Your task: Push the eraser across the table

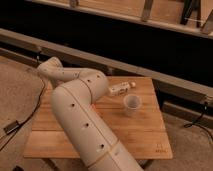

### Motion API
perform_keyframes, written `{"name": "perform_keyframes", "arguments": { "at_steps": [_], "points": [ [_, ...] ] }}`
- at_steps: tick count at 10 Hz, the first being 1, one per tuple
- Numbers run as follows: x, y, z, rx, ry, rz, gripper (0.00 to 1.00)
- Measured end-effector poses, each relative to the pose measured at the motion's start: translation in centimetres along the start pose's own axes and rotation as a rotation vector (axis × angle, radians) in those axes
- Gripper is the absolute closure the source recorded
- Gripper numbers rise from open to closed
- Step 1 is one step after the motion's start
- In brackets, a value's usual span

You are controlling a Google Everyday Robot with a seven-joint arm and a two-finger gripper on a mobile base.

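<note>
The table is a light-wood plank top filling the middle of the camera view. My thick white arm rises from the bottom edge, folds at an elbow over the table's far left corner and doubles back toward the centre. The gripper is hidden behind that arm, somewhere over the middle of the table. The eraser is hidden too; nothing dark and rectangular shows on the bare wood.
A white cup stands upright right of centre. A pale small bottle-like thing lies on its side just behind it, close to the arm's end. A dark wall with a metal rail runs behind the table. Cables trail on the floor at both sides.
</note>
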Motion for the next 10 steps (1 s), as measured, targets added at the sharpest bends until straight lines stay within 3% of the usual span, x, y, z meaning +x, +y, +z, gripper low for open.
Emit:
{"name": "perform_keyframes", "arguments": {
  "at_steps": [10],
  "points": [
    [6.7,-3.8,1.3,0.001,0.027,0.029,0.2]
  ]
}}
